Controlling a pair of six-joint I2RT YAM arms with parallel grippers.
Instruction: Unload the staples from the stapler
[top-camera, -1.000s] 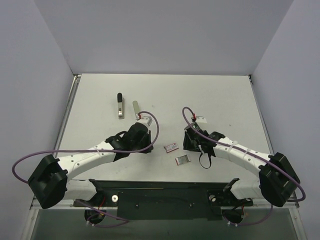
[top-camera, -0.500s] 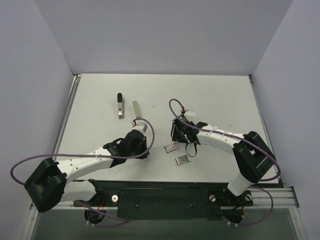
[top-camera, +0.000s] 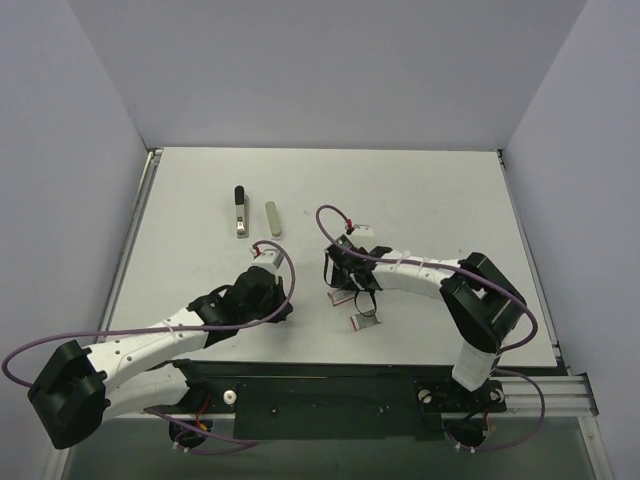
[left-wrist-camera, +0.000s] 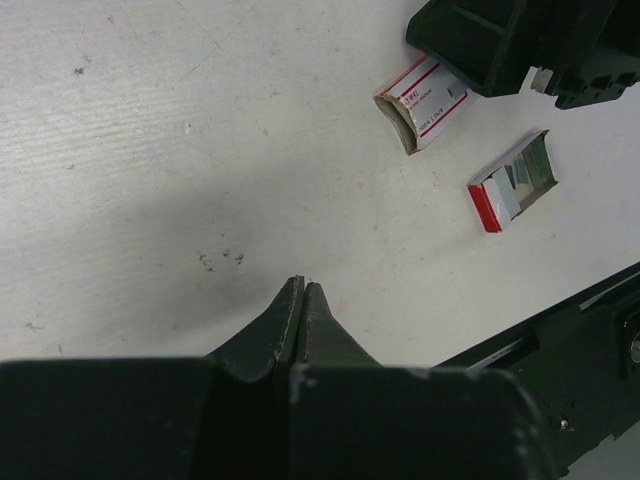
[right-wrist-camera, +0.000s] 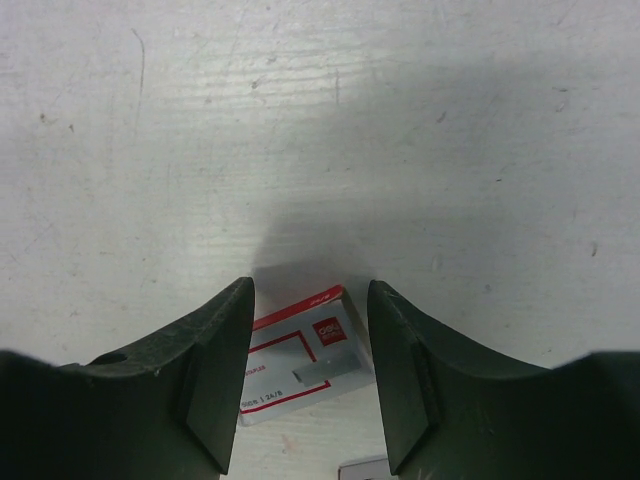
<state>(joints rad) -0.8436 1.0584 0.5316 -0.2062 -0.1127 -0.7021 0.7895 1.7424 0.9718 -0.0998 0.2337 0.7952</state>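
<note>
- Top external view: the stapler (top-camera: 240, 213) lies flat on the left part of the white surface (top-camera: 430, 190), with its black end toward the far wall.
- Just to its right, apart from it and roughly parallel, lies a narrow pale green object, loose on the surface.
- Neither arm is touching the stapler or the pale green object, and both pincers are nearer the front edge.
- Left wrist view: the left pincer (left-wrist-camera: 302, 290) is pressed fully closed, its tips together with nothing between them, over a bare patch of the surface.
- Ahead of it and to its right lies a red-and-white box (left-wrist-camera: 425, 100) with one end open. An open tray (left-wrist-camera: 512, 180) with a red end and silvery inside lies a little nearer the front edge.
- Right wrist view: the right pincer (right-wrist-camera: 310, 295) stands partly spread, with one finger on each side of the red-and-white box, which lies flat on the surface.
- I cannot tell whether its fingers touch the sides of the box. The box does not look lifted.
- From above, the right arm reaches across toward the middle, and its wrist hides most of that box. The open tray lies just in front of it.
</note>
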